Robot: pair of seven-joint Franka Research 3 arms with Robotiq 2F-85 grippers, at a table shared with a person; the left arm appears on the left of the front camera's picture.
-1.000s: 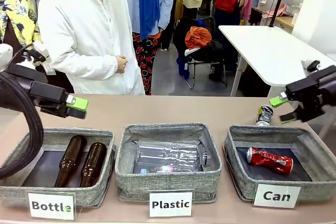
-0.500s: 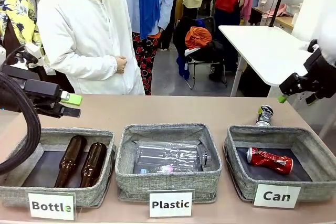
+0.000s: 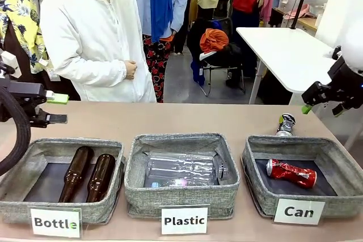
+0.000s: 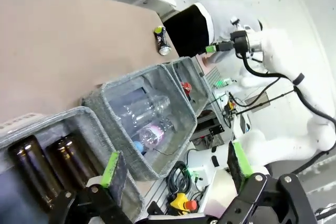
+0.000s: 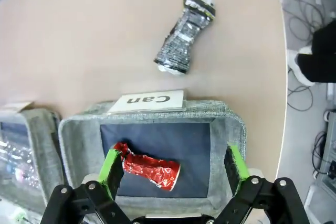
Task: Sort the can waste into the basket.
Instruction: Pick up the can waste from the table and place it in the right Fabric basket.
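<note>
Halfway there by the look of it: the red can (image 3: 291,173) already lies on the dark floor of the Can basket (image 3: 253,162) at the lower right of the front view, while the black can (image 3: 285,124) sits on the bare table (image 3: 187,118) just past the basket's far rim, right of centre. In the right wrist view that black can (image 5: 184,32) is in the upper middle, lying on its side, pinched in at the waist with its silver ends flared. The right gripper (image 5: 174,165) hangs above the basket with jaws wide apart and nothing between them; the left gripper (image 4: 176,163) is likewise spread and empty over at the left edge. A crushed can like this is probably very light, thin-walled and a bit slick, so it could skate or crumple further; squeezing across the narrow waist seems the safest hold, with the flared ends stopping it slipping out
</note>
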